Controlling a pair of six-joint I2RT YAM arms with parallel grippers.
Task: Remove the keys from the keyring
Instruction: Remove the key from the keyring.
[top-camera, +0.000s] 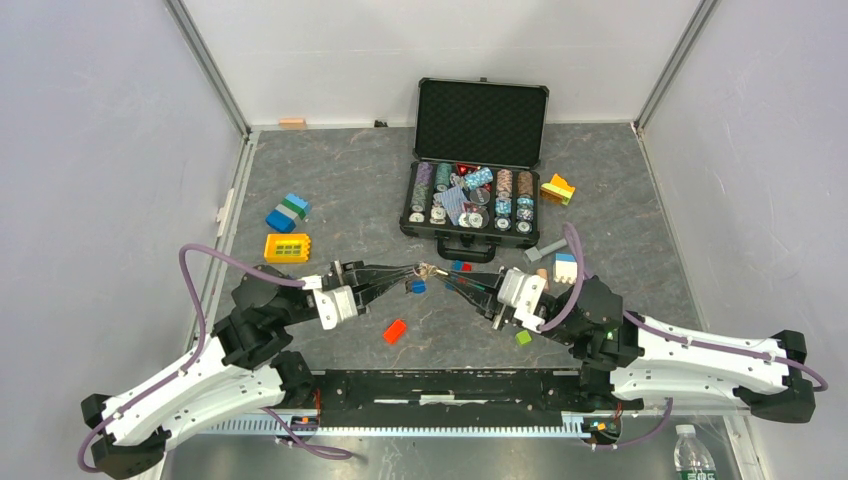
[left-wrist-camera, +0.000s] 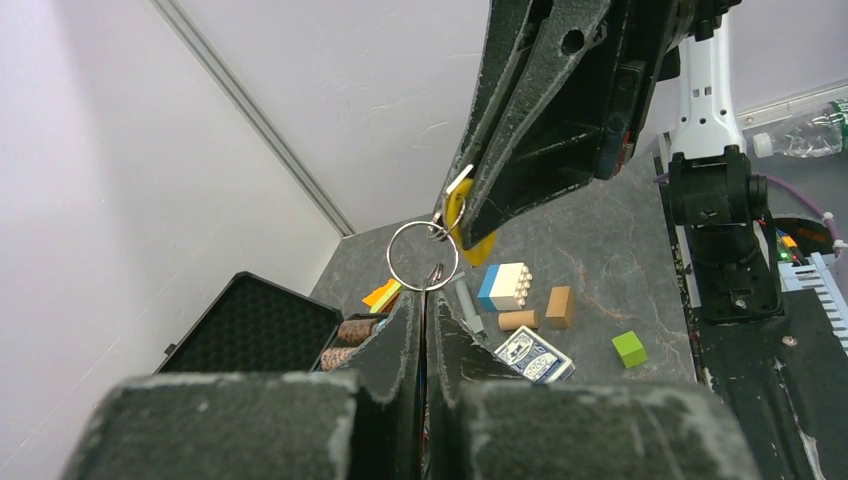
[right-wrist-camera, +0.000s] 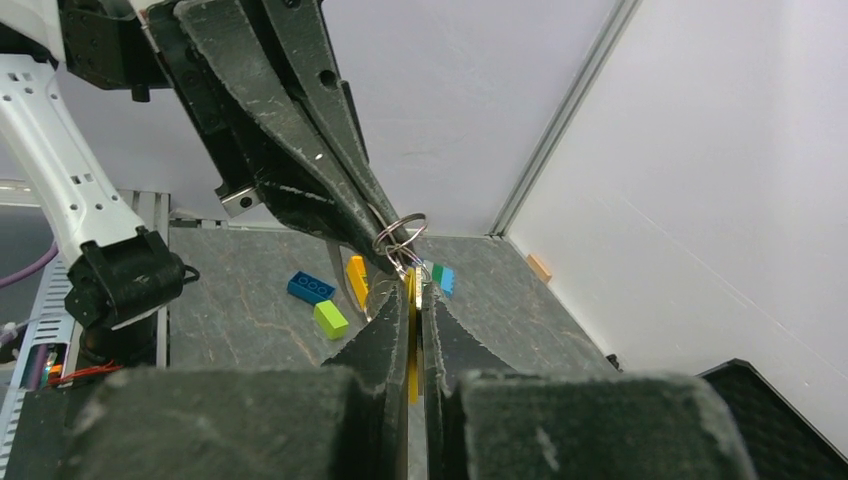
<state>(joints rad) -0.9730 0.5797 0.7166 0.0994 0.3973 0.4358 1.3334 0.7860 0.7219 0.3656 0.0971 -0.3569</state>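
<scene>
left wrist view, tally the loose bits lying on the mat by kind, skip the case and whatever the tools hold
toy blocks: 3 (blue-white block, green cube, orange-yellow block, partly hidden)
tan pieces: 2 (tan cylinder, tan block)
card deck: 1
grey rod: 1
total: 7

The top camera sits high behind the arm bases (top-camera: 292, 372), looking down and forward over the whole table (top-camera: 340, 190); each wrist camera rides close behind its own jaws. The left wrist view looks rightward past the keyring (left-wrist-camera: 389, 255) at the right gripper (left-wrist-camera: 462, 208); the right wrist view looks back at the left gripper (right-wrist-camera: 388, 243); all three share that keyring.
</scene>
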